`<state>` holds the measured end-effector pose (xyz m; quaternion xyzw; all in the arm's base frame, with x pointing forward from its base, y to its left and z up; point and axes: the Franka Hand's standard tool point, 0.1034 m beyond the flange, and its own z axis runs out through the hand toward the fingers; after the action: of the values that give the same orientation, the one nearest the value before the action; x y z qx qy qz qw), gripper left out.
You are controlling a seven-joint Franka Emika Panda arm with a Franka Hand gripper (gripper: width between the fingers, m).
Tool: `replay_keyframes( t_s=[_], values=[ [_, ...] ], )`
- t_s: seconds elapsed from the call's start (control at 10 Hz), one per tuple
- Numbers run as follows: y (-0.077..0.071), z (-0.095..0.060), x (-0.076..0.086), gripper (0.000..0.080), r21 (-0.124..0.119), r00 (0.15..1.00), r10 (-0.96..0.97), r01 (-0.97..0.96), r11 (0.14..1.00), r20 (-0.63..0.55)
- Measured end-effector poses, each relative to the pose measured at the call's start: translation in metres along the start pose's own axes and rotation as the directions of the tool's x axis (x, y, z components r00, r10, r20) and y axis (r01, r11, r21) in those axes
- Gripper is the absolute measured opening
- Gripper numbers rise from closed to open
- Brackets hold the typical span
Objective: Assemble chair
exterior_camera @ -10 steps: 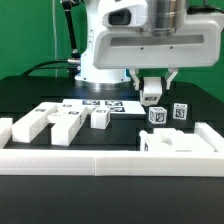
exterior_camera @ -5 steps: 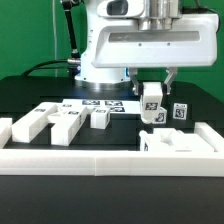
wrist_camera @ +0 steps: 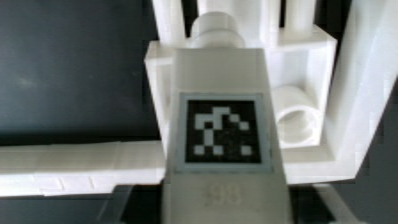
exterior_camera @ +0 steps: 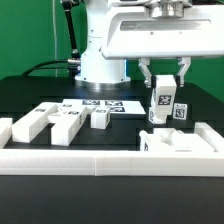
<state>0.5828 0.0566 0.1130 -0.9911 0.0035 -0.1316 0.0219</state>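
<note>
Shifted toward the exterior view's right since the picture a second earlier, the gripper (exterior_camera: 163, 82) now carries the chair post (exterior_camera: 160, 105) upright and showing its full length, where before it looked short and tipped. Its fingers are clamped on the post's upper end, one on each flat side. The square tag faces outward and the lower end hangs free. This post sits off the marker board (exterior_camera: 100, 103), to the exterior view's right of it and nearer the camera. In the wrist view it fills the centre, directly over the chair slab (exterior_camera: 185, 142) with its round pegs. Whether post and slab touch cannot be told. A small tagged cube (exterior_camera: 180, 112) stands just beyond the post, farther from the marker board. Three loose chair parts (exterior_camera: 65, 125) lie in a row in front of the marker board on the black tabletop (exterior_camera: 40, 90), with a long low rail (exterior_camera: 80, 165) nearest the camera. The post looks like light, rigid, smooth plastic. It is likely to slip or twist if pinched loosely, so the flat opposite sides near the top seem the soundest hold.
</note>
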Motion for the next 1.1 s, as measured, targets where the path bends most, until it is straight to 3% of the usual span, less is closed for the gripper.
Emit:
replay_keyframes(
  t_s=[0.2, 0.3, 0.5, 0.8, 1.0, 1.1],
  values=[
    [-0.002, 0.000, 0.000, 0.0291, 0.001, 1.000, -0.002, 0.002, 1.000, 0.001],
    [-0.011, -0.001, 0.006, 0.0291, 0.007, 1.000, -0.006, 0.006, 1.000, -0.002],
    [-0.025, -0.001, 0.029, 0.0291, 0.019, 0.999, -0.024, 0.025, 1.000, -0.027],
    [-0.028, -0.001, 0.029, 0.0291, 0.019, 0.999, -0.019, 0.020, 1.000, -0.050],
    [-0.028, -0.002, 0.035, 0.0291, 0.013, 0.976, -0.024, 0.027, 1.000, -0.216],
    [-0.031, 0.000, 0.033, 0.0291, 0.013, 0.973, -0.029, 0.033, 0.999, -0.230]
  ],
)
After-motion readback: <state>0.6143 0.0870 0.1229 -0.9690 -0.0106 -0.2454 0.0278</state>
